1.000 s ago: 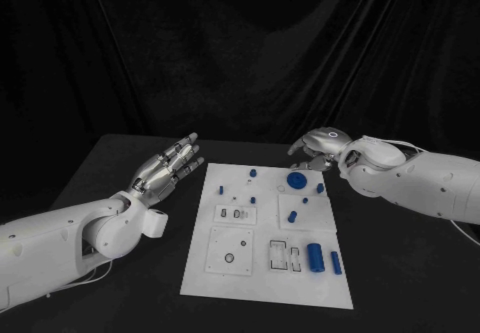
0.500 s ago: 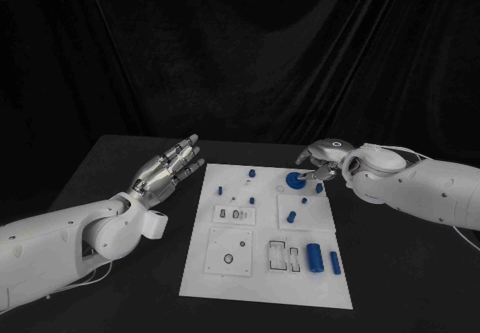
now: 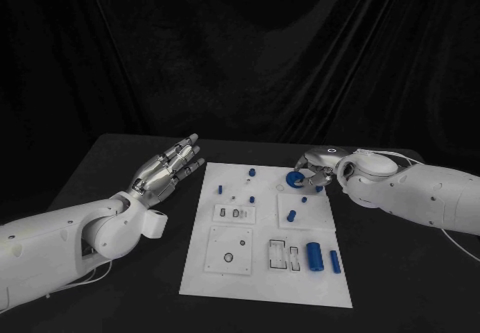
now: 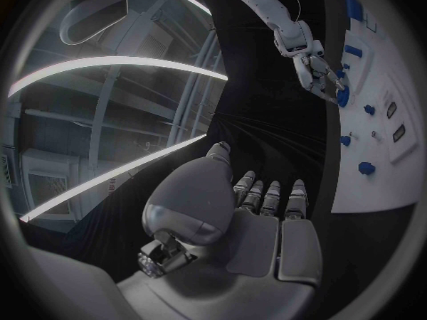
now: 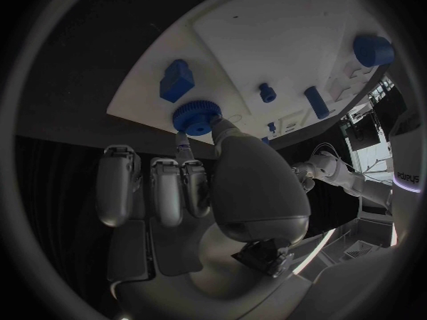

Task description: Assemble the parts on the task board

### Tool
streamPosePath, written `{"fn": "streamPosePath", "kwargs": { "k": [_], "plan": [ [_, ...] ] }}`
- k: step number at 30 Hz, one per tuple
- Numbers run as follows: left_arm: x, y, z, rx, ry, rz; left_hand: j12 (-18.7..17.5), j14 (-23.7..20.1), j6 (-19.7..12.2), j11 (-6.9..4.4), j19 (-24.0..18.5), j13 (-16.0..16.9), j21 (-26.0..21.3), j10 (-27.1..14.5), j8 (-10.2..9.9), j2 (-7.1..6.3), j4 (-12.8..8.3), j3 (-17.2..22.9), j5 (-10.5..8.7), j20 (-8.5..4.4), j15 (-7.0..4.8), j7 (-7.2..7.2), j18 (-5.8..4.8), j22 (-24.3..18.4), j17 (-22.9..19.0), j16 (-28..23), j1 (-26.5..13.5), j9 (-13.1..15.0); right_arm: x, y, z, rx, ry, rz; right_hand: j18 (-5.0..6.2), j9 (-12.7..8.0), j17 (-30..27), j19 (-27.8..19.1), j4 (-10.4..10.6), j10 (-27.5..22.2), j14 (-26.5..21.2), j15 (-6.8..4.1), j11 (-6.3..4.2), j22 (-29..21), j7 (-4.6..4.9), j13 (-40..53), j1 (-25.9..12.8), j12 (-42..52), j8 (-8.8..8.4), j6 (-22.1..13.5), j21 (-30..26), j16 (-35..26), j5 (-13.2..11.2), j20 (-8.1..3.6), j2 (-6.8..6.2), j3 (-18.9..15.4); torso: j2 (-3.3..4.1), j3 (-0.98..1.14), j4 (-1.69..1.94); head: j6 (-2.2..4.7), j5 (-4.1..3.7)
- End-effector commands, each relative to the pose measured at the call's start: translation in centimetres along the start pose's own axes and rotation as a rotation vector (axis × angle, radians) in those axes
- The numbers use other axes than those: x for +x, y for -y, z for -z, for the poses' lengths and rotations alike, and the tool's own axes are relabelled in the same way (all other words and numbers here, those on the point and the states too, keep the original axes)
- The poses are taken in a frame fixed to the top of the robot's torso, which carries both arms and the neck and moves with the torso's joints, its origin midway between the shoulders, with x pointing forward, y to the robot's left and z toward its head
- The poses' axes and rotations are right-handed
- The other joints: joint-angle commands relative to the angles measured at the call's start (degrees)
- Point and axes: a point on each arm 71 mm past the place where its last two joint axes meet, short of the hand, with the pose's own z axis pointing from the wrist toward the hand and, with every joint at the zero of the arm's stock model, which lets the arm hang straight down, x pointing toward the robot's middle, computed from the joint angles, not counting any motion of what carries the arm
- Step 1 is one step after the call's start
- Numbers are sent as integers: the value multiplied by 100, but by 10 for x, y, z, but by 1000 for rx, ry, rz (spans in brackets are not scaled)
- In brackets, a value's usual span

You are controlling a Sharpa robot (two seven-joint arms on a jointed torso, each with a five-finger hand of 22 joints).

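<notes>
The white task board (image 3: 262, 281) lies in the middle of the black table. A blue gear (image 3: 295, 180) sits near the board's far right corner. My right hand (image 3: 320, 165) is bent down over it, and the right wrist view shows the thumb and a finger pinching the gear (image 5: 198, 116) at its rim. My left hand (image 3: 166, 168) hovers flat with its fingers stretched apart beside the board's far left edge, holding nothing. The left wrist view shows the right hand (image 4: 316, 62) at the gear (image 4: 342, 97).
Small blue pegs (image 3: 252, 171) (image 3: 291, 216) stand on the board. A large blue cylinder (image 3: 315, 257) and a blue bar (image 3: 335, 262) lie at its near right. A blue block (image 5: 176, 80) sits close to the gear.
My right hand has come down and in from the board's far right corner onto the blue gear, and its fingers have closed on the gear. The left arm has not moved.
</notes>
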Motion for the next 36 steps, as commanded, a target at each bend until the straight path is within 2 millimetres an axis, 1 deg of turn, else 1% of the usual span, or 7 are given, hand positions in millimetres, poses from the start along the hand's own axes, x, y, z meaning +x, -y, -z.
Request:
{"fn": "streamPosePath", "kwargs": {
  "k": [1, 8, 13, 16, 18, 26, 36],
  "plan": [
    [2, 0, 0, 9, -18, 13, -20, -2, 31, 23, 1, -7, -29, -10, 27, 15, -3, 23, 33, 12, 53, -12, 101, -6, -7, -21, 57, 7, 7, 2, 0, 22, -22, -1, -100, 43, 1507, 6, -60, 588, 601, 24, 39, 614, -9, 1506, 98, 19, 50, 67, -15, 15, 32, 4, -3, 13, -4, -3, 4, -8, 8],
    [2, -1, 0, 5, -19, 15, -20, -2, 24, 21, 1, -7, -29, -10, 26, 15, -4, 25, 35, 13, 62, -14, 101, -6, -7, -21, 63, 5, 11, -1, 0, 9, -24, 15, -93, 282, 1507, -14, -194, 588, 601, 3, 15, 619, -37, 1506, 203, 19, 304, 150, -38, 15, 187, -11, 13, 35, -3, 2, 2, -15, 1],
    [2, -2, -1, 3, -22, 17, -20, -2, 15, 20, 1, -7, -29, -10, 25, 16, -3, 27, 36, 13, 66, -15, 101, -6, -7, -21, 64, 4, 13, -2, 0, -6, -23, 24, -93, 568, 1507, -13, -292, 588, 601, -18, -16, 640, -69, 1506, 225, 19, 590, 109, -45, 15, 575, -33, 47, 42, -8, 9, 3, -15, -10],
    [2, -2, -1, 2, -22, 17, -20, -2, 15, 20, 1, -7, -29, -10, 25, 16, -3, 27, 36, 13, 66, -15, 101, -6, -7, -21, 64, 4, 13, -3, 0, -16, -21, 26, -89, 960, 1507, -15, -463, 588, 601, -68, -76, 654, -129, 1506, 324, 19, 1061, 255, -55, 15, 1554, -90, 112, 122, -11, 7, -3, -18, -3],
    [2, -2, -1, 0, -23, 18, -20, -2, 15, 20, 1, -7, -29, -10, 25, 16, -3, 27, 36, 13, 66, -15, 101, -6, -7, -21, 64, 4, 13, -3, 0, -21, -20, 26, -88, 1168, 1507, -24, -553, 588, 601, -61, -69, 652, -123, 1506, 371, 19, 1255, 152, -73, 15, 1929, -93, 133, 198, -12, 5, -6, -22, 3],
    [1, -2, 0, -3, -22, 19, -20, -2, 8, 17, 1, -7, -29, -10, 23, 21, 0, 32, 38, 14, 75, -17, 100, -6, -7, -21, 70, 2, 10, -9, 4, -54, 16, 13, -91, 1573, 1507, -17, -690, 588, 601, -57, -48, 673, -98, 1506, 389, 19, 1624, -62, -89, 15, 2027, -73, 122, 336, -13, -1, -2, -24, 26],
    [1, -3, 0, -8, -25, 20, -20, -2, 7, 17, 3, -7, -27, -10, 23, 22, 0, 34, 41, 15, 78, -18, 100, -5, -7, -21, 72, 2, -14, -38, 0, -134, 74, -33, -105, 1686, 1507, 31, -666, 588, 601, -48, -31, 719, -72, 1506, 320, 19, 1738, -68, -47, 15, 2047, -66, 110, 371, -9, -3, -4, -32, 27]
  ]
}}
